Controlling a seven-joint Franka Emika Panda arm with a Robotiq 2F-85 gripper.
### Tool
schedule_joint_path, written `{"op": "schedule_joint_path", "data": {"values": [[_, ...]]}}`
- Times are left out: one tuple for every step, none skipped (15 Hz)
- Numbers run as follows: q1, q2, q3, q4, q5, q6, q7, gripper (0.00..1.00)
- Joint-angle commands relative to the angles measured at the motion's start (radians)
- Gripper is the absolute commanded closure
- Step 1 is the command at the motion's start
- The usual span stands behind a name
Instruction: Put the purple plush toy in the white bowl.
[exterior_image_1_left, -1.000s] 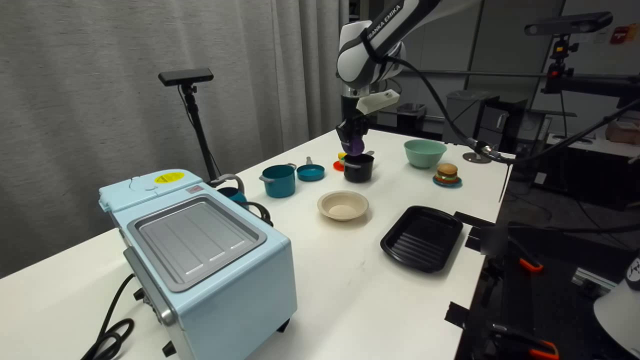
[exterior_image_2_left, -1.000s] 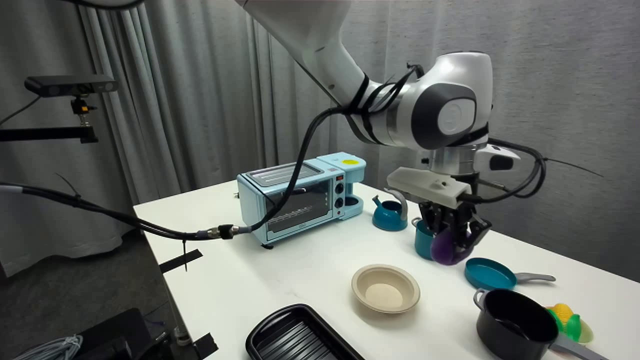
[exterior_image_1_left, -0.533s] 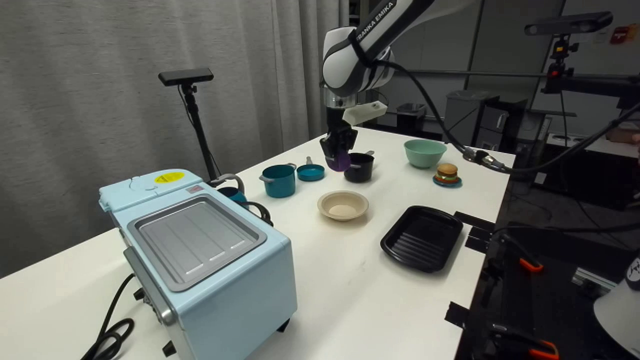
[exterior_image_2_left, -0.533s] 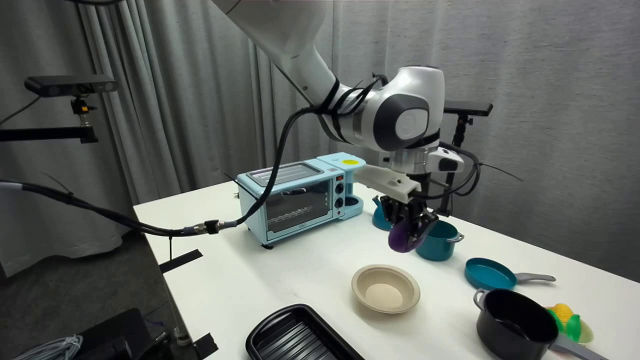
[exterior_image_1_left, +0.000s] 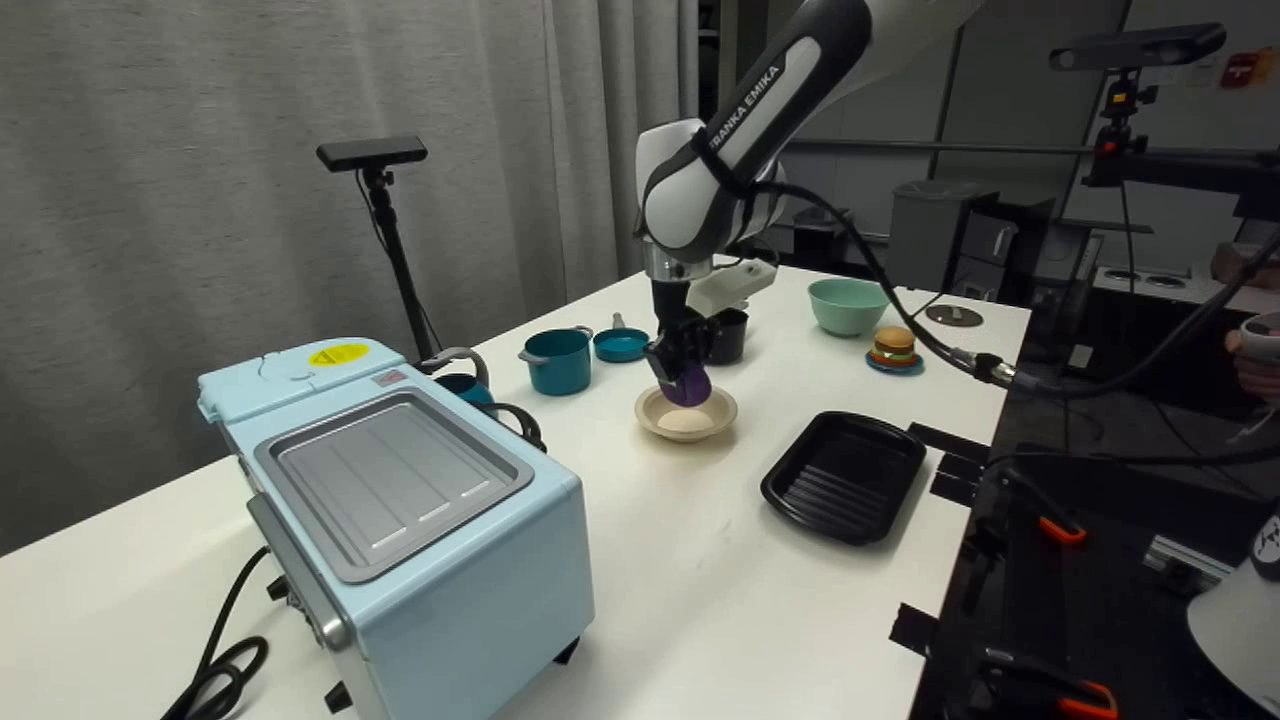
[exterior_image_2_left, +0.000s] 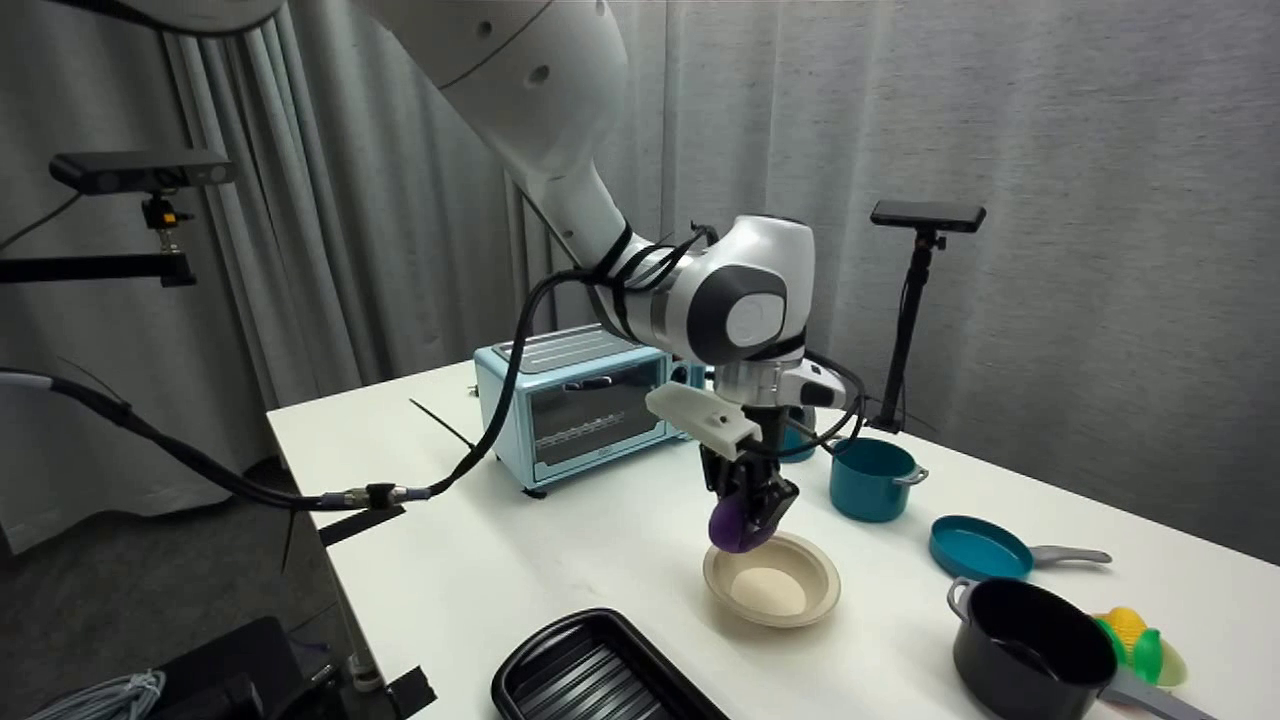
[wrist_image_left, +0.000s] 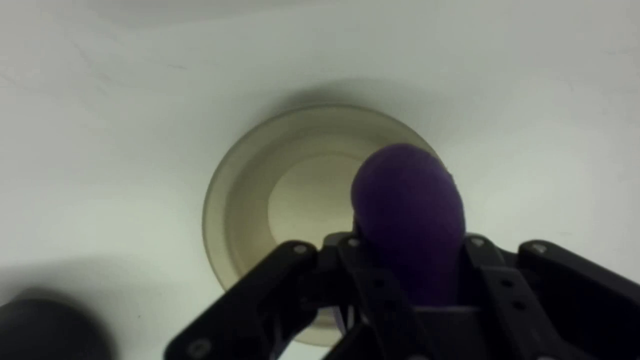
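The tool (wrist_image_left: 415, 242) is pinching the purple toy (wrist_image_left: 409, 210), a lump shaped like an egg. The toy hangs over the white bowl (exterior_image_2_left: 768, 592). In the wrist view it hides the right part of the bowl; I can't tell if the two touch. The bowl is round and shallow, with a wide rim and a flat floor, and it sits on the white desk (exterior_image_2_left: 520, 560).

In an exterior view, a round black pot (exterior_image_2_left: 1003, 672) stands at the near right. It hides part of some yellow corn (exterior_image_2_left: 1126, 627) with green leaves. Farther off are a flat blue pan (exterior_image_2_left: 978, 548) with a gray handle and a deep blue pot (exterior_image_2_left: 872, 492). Near, to the left of the bowl, is a long black tray (exterior_image_2_left: 600, 665) with straight ridges inside. Far off on the left is a light blue oven (exterior_image_2_left: 600, 408), shaped like a box; a rack (exterior_image_2_left: 582, 430) shows dimly through its dark glass door.

In an exterior view, a smooth green bowl (exterior_image_1_left: 846, 310) stands far to the right. Close by it, a burger (exterior_image_1_left: 893, 342) with a round tan bun sits on a little blue plate (exterior_image_1_left: 896, 369).
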Motion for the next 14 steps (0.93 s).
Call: {"op": "schedule_joint_path", "data": {"values": [[0.047, 0.052, -0.038, -0.014, -0.043, 0.061, 0.076, 0.93], [0.057, 0.073, -0.050, -0.009, -0.057, 0.072, 0.096, 0.93], [0.065, 0.091, -0.061, -0.003, -0.070, 0.079, 0.112, 0.93], [0.071, 0.108, -0.072, 0.002, -0.081, 0.085, 0.126, 0.93], [0.075, 0.122, -0.081, 0.006, -0.089, 0.088, 0.135, 0.93], [0.079, 0.134, -0.089, 0.010, -0.097, 0.091, 0.142, 0.93], [0.083, 0.142, -0.096, 0.013, -0.104, 0.093, 0.148, 0.93], [0.085, 0.142, -0.100, 0.018, -0.108, 0.089, 0.152, 0.93], [0.086, 0.139, -0.104, 0.020, -0.110, 0.085, 0.154, 0.56], [0.084, 0.134, -0.105, 0.020, -0.110, 0.081, 0.154, 0.48], [0.084, 0.127, -0.108, 0.018, -0.109, 0.081, 0.156, 0.43], [0.078, 0.117, -0.105, 0.014, -0.103, 0.078, 0.149, 0.34], [0.075, 0.107, -0.104, 0.009, -0.099, 0.079, 0.145, 0.27], [0.073, 0.090, -0.103, 0.000, -0.096, 0.080, 0.141, 0.18]]}}
